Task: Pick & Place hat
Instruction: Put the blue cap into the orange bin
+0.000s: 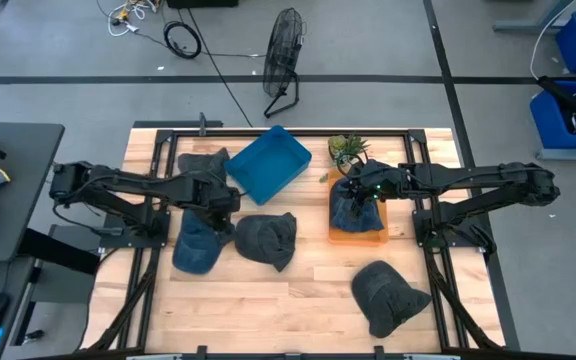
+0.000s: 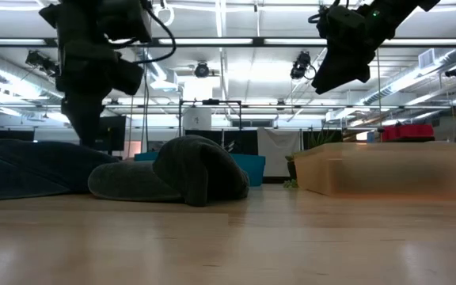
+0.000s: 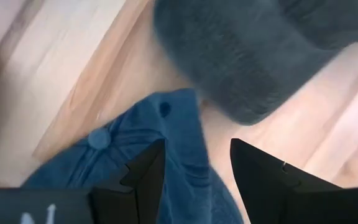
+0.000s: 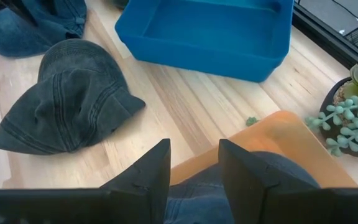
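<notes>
Several hats lie on the wooden table. My left gripper (image 1: 215, 212) (image 3: 194, 180) is open and points down over a blue hat (image 1: 194, 248) (image 3: 166, 143) that lies flat near the table's left side. My right gripper (image 1: 360, 195) (image 4: 194, 168) is open and hangs well above an orange tray (image 1: 358, 236) (image 2: 386, 168) in which another blue hat (image 1: 353, 212) (image 4: 291, 171) lies. A dark grey hat (image 1: 268, 238) (image 4: 67, 99) rests on the table between the two grippers. My left gripper comes at the blue hat from above, with one finger (image 3: 145, 177) on either side of the cloth beside the crown button (image 3: 98, 138). I cannot tell whether the fingers touch the cloth.
A blue bin (image 1: 268, 163) (image 4: 210, 31) sits at the far middle, and a potted plant (image 1: 348, 150) (image 4: 353, 106) stands just beyond the tray. A second grey hat (image 1: 200, 165) lies at the far left, and a third grey hat (image 1: 388, 295) near the front right. Bare wood shows at the near middle.
</notes>
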Controlling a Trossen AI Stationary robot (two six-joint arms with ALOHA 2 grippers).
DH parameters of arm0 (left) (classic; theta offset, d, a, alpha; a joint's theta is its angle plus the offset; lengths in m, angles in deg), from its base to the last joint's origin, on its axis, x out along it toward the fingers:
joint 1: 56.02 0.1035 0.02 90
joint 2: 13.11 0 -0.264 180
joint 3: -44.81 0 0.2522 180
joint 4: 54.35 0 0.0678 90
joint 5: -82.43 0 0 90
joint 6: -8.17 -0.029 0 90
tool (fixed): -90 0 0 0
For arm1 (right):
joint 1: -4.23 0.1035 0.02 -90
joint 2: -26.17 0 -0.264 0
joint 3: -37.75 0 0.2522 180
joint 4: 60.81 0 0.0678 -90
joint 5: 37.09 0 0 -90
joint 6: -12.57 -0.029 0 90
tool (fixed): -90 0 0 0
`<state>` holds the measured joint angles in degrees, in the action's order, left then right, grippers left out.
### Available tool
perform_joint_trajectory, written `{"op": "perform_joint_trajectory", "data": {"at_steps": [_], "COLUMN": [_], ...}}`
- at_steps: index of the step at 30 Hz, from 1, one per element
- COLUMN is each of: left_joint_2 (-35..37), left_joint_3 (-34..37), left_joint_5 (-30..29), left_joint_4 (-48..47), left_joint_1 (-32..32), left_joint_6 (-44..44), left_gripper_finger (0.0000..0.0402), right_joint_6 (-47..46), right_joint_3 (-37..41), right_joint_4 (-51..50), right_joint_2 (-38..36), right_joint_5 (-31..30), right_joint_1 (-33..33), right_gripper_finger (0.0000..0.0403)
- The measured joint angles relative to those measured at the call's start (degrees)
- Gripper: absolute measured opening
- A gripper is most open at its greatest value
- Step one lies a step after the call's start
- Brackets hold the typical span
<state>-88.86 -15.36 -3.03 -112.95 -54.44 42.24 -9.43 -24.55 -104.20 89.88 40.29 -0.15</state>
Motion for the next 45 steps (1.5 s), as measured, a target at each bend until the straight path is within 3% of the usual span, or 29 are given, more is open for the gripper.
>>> {"op": "perform_joint_trajectory", "data": {"at_steps": [4, 11, 15, 20, 26, 30, 35, 40, 45], "left_joint_2": [-3.2, -8.7, -9.9, -9.7, -9.7, -9.6, -9.6, -9.6, -10.3], "left_joint_3": [0.0, 0.0, 0.0, -2.1, -13.8, -24.1, -30.9, -31.3, -31.2], "left_joint_5": [0.0, 0.3, 0.7, 1.6, -0.8, -9.4, -21.7, -22.4, -21.7], "left_joint_4": [0.3, 2.2, -0.2, -5.2, -17.8, -26.0, -26.2, -20.1, -16.5], "left_joint_1": [-0.2, -1.5, -1.5, -1.5, -3.2, -6.5, -9.6, -9.7, -8.6], "left_joint_6": [0.7, -6.8, -7.8, -11.5, -19.3, -36.6, -67.9, -93.8, -105.8], "left_gripper_finger": [0.0185, 0.0176, 0.0127, 0.0019, 0.0009, 0.0009, 0.0016, 0.0012, 0.0016], "right_joint_6": [0.0, 0.0, 0.0, 0.0, 0.0, 0.0, 1.9, 11.0, 23.0], "right_joint_3": [0.0, 0.0, 0.0, 0.0, 0.0, 0.0, 0.0, 0.0, 0.0], "right_joint_4": [-0.1, 0.0, 0.0, 0.1, 0.0, 0.1, 0.3, 2.5, 17.8], "right_joint_2": [0.0, 0.0, 0.0, 0.0, 0.0, 0.0, 0.0, 0.0, 0.7], "right_joint_5": [0.0, 0.0, 0.0, 0.1, 0.1, 0.1, 0.0, 0.0, 0.0], "right_joint_1": [0.0, 0.0, 0.0, 0.0, 0.0, 0.0, 0.0, 0.0, 0.0], "right_gripper_finger": [0.0142, 0.0142, 0.0142, 0.0142, 0.0142, 0.0142, 0.0142, 0.0142, 0.0142]}}
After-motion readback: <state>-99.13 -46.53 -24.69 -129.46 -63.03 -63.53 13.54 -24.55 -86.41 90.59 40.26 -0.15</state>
